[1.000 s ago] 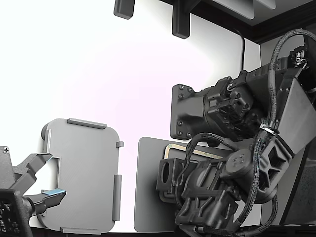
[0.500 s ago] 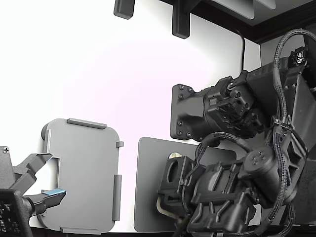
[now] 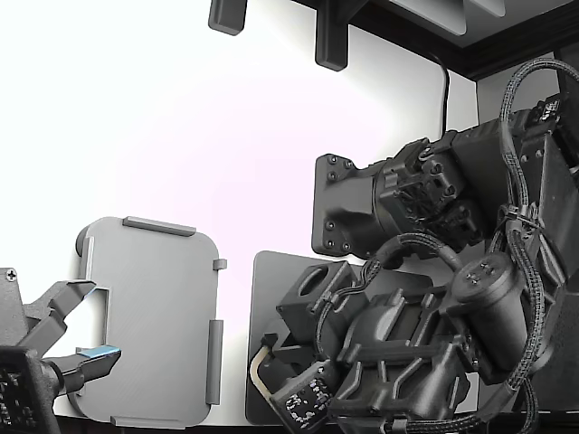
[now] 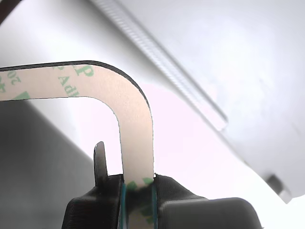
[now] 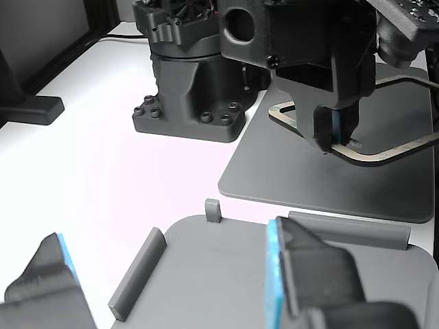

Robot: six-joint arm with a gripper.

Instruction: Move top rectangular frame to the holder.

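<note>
My gripper (image 4: pixel 138 185) is shut on the thin tan frame (image 4: pixel 137 121), pinching one side next to a rounded corner; green print shows on the strip. In the other view the gripper (image 5: pixel 335 142) holds the frame (image 5: pixel 387 155) just above the dark grey mat (image 5: pixel 302 185). In the exterior view only a tan corner of the frame (image 3: pixel 261 363) shows, at the mat's left edge (image 3: pixel 270 294); the arm hides the remainder. The light grey holder (image 3: pixel 149 316) with raised tabs lies apart, at the exterior view's left, and fills the foreground of the other view (image 5: pixel 219 274).
A second arm's open gripper (image 3: pixel 77 339) with blue pads (image 5: pixel 276 274) hovers over the holder's near corner. My arm's black base (image 3: pixel 348 208) stands behind the mat. Dark brackets (image 3: pixel 330 41) hang at the back edge of the white table.
My arm has swung toward the exterior view's left with the frame. The frame's corner, earlier over the mat's middle, now reaches the mat's left edge.
</note>
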